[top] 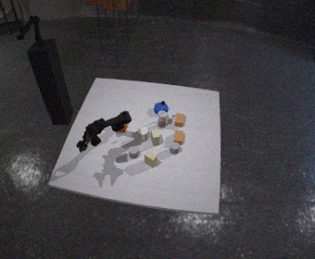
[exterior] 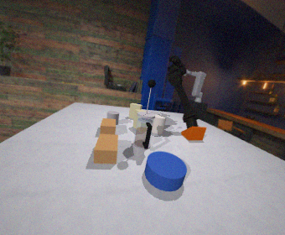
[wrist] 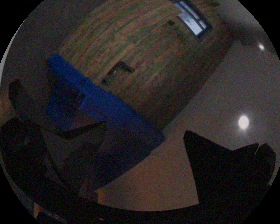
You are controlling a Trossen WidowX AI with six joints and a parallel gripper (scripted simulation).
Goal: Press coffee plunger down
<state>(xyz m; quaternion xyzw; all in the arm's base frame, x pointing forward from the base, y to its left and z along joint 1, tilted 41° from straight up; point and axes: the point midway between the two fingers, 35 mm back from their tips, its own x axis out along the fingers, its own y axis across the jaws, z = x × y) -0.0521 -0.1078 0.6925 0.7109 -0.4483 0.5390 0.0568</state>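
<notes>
The coffee press stands upright near the middle of the white counter, its plunger knob raised high on a thin rod. A blue disc lies just in front of it, two orange blocks sit beside it, and pale cylinders and blocks crowd behind. The hand hangs open, holding nothing, well apart from the press.

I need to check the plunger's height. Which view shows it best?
The exterior view: the plunger stands side-on, knob raised on its rod above the press. The top view shows only a small blur at the press; the wrist view misses it.
</notes>
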